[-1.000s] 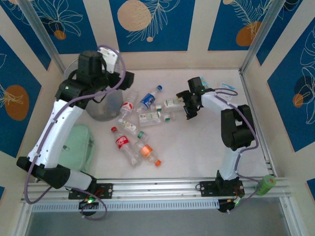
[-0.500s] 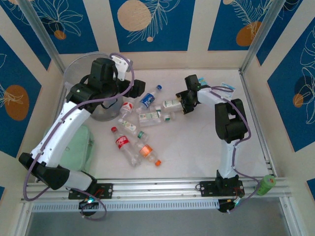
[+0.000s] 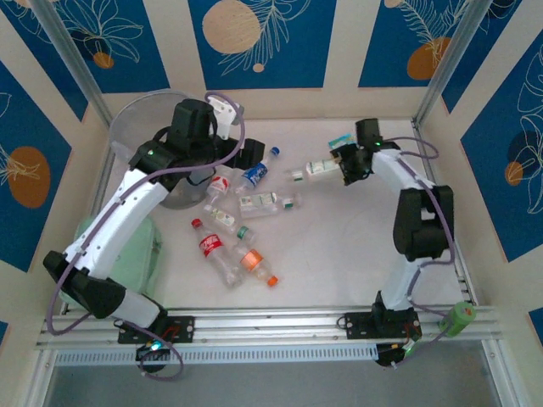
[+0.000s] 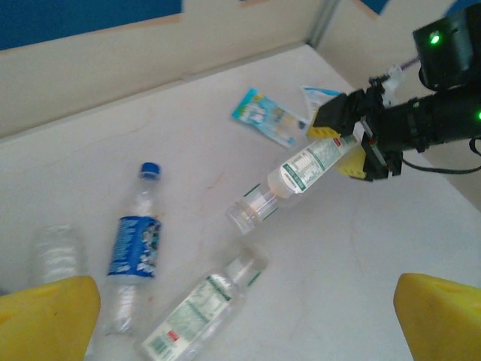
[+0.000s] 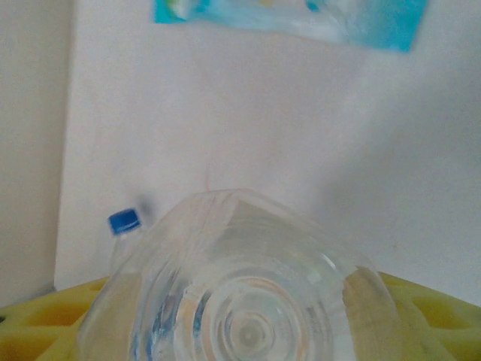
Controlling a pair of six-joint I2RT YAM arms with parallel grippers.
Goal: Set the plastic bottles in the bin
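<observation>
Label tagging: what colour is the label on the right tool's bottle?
White with green print on the bottle; clearest in left wrist view.

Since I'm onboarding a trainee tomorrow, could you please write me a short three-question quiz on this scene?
1. True or false: the right gripper is shut on a green-labelled bottle and holds it off the table.
2. The blue-labelled bottle lying on the table has a cap coloured: A) red B) blue C) white.
3. Fill in: the left gripper, near the bin, is ____.
Key: 1 true; 2 B; 3 open.
</observation>
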